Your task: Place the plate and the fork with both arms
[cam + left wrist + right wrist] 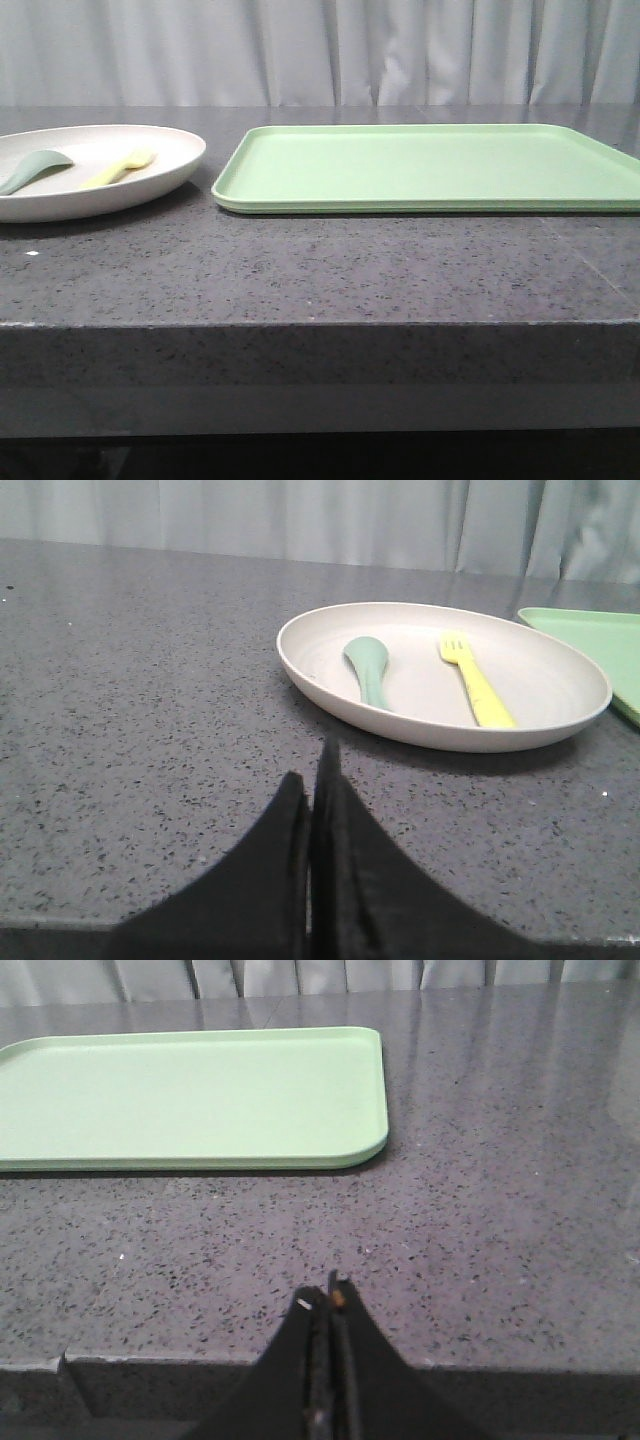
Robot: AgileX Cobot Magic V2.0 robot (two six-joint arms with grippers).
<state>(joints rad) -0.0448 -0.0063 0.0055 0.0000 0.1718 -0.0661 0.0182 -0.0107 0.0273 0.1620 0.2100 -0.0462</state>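
Countertop (300,280): dark speckled stone, its front edge nearest the camera; both grippers sit low over that edge.
Tray (430,165): flat, light green, rectangular; lies beyond the right gripper and off to its left, nothing on it.
Plate (560,695): cream, round, shallow; lies beyond the left gripper, off to its right, just beside the tray's corner.
Left gripper (312,780): fingers pressed together, holding nothing, apart from the plate.
Right gripper (327,1305): fingers pressed together, holding nothing, apart from the tray.
Spoon (370,667): grey-green; lies in the plate, on the side nearer the left gripper.
Fork (476,685): pale yellow; lies in the plate beside the spoon, tines pointing away from the gripper.
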